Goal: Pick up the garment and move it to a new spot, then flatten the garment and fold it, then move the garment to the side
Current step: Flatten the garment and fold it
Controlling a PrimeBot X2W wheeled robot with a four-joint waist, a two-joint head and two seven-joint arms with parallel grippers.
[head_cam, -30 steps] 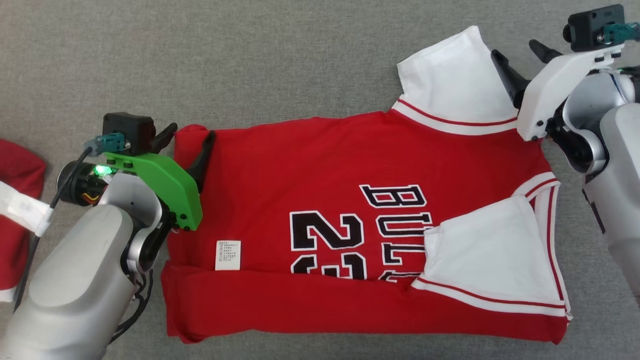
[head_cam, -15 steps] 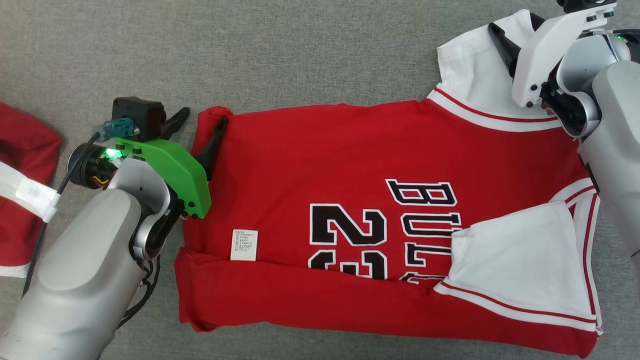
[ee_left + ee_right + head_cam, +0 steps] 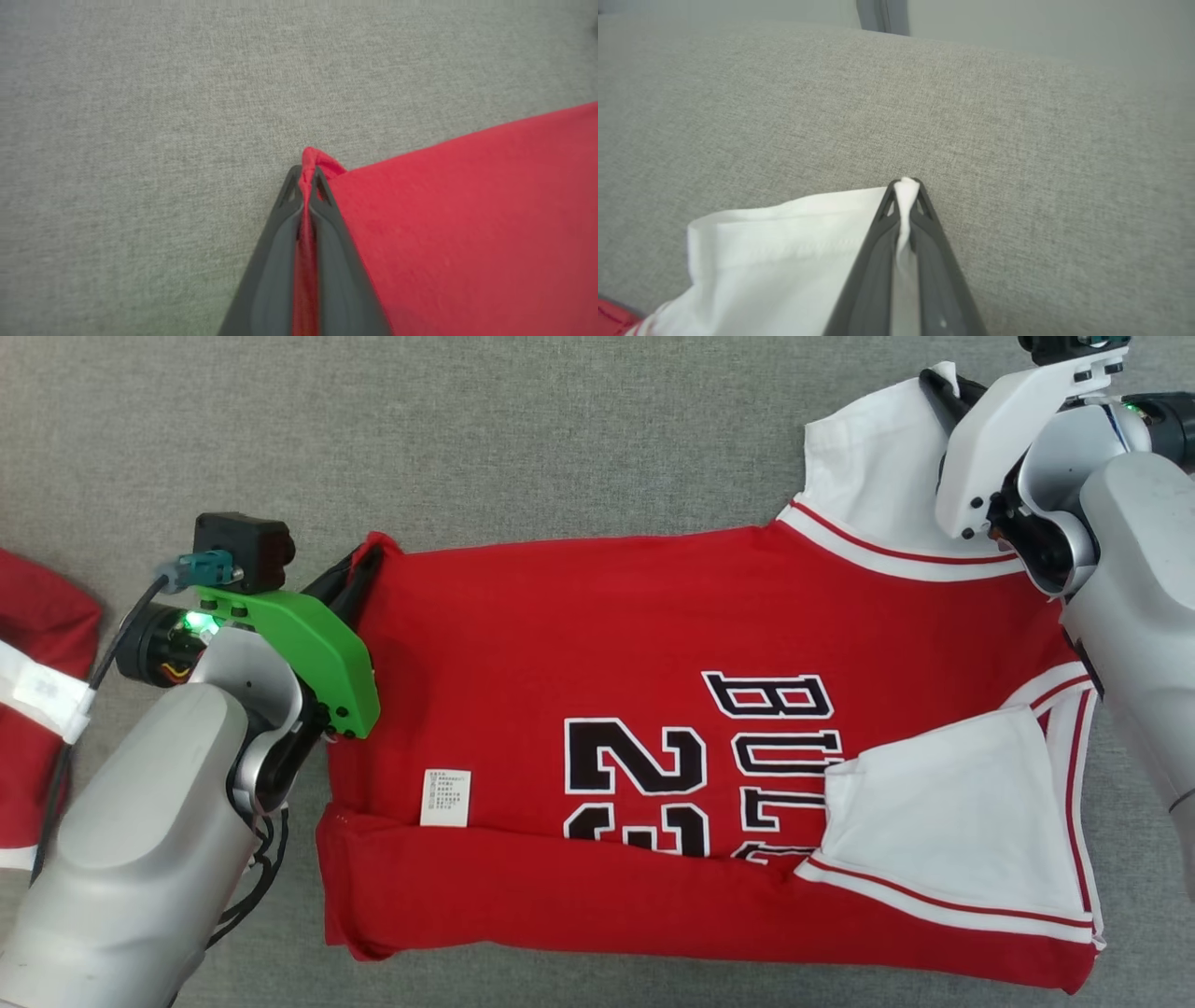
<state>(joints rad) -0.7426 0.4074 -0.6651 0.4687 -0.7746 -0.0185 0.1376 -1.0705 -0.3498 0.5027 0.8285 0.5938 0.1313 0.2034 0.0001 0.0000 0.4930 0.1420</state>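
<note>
- Our left claw [image 3: 306, 179] is pressed together, pinching the shirt's [image 3: 560, 644] red corner at its 10 o'clock.
- Our right claw [image 3: 905, 186] is pinching the white sleeve [image 3: 868, 457] at 1 o'clock.
- The shirt lies on the grey tabletop [image 3: 467, 429], its 6 o'clock edge folded over.
- Another red cloth [image 3: 37, 644] lies at 9 o'clock.

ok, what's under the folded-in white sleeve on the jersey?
The white fabric sleeve lies on the red jersey, covering the ends of its black lettering; anything else beneath is hidden.
</note>
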